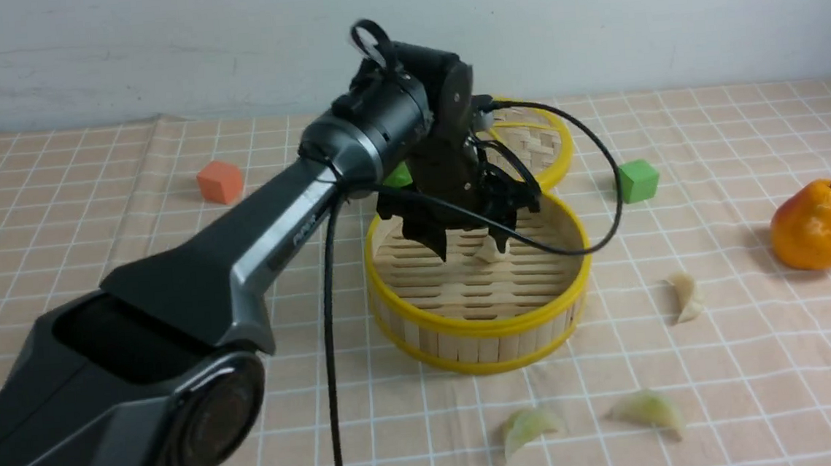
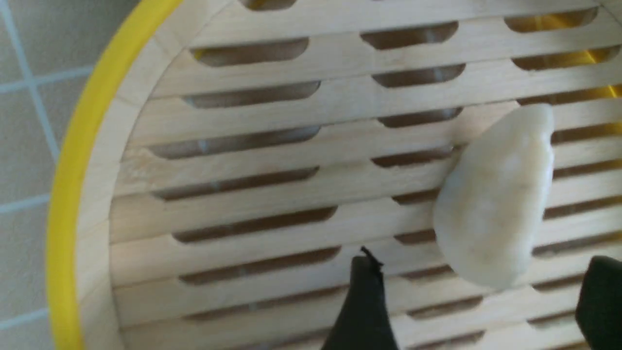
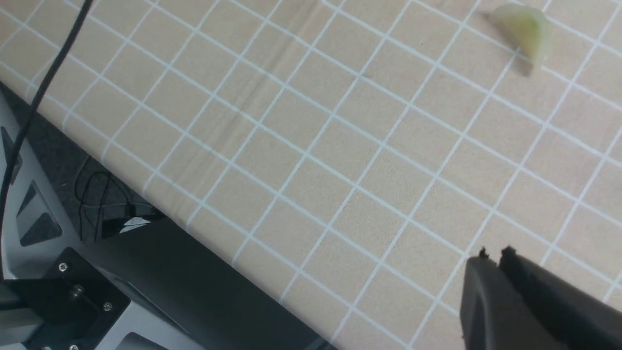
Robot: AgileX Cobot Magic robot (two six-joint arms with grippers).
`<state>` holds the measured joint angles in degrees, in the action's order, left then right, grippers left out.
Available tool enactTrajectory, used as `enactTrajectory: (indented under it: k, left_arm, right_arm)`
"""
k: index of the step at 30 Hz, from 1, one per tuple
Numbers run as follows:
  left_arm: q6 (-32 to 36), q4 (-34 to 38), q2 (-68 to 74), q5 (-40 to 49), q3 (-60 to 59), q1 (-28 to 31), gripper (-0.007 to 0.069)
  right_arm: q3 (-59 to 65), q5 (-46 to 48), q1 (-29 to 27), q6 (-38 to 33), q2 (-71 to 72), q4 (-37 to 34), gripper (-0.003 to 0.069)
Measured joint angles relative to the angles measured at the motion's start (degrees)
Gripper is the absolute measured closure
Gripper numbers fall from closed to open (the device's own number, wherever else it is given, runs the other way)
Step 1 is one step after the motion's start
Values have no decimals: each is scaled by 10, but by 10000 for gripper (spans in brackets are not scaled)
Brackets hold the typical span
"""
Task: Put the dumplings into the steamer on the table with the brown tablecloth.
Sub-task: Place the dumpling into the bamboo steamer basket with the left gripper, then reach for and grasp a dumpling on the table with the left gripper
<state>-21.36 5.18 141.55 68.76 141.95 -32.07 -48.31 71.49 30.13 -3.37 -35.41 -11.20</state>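
The steamer stands mid-table on the brown tablecloth. My left gripper hangs open inside it, just above the slatted floor. One cream dumpling lies loose on the slats between the open fingertips; in the left wrist view the dumpling lies free of both fingers, inside the steamer rim. Three more dumplings lie on the cloth: one right of the steamer, two in front of it. My right gripper is shut and empty above the cloth; a greenish dumpling lies ahead of it.
A flat woven lid with a yellow rim lies behind the steamer. An orange cube sits at back left, a green cube at right, a green object behind the arm. A pear stands at far right. The table's near edge shows in the right wrist view.
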Motion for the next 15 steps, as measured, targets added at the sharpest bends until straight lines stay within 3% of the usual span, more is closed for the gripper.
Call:
enactTrajectory:
  k: [7, 9, 15]
  left_arm:
    - [146, 47, -134, 14, -120, -21, 69]
    - [208, 47, -190, 21, -189, -56, 87]
    - [299, 46, -222, 25, -274, -120, 97]
  right_arm:
    - [0, -16, 0, 0, 0, 2, 617]
    - [0, -35, 0, 0, 0, 11, 617]
    - [0, -61, 0, 0, 0, 30, 614]
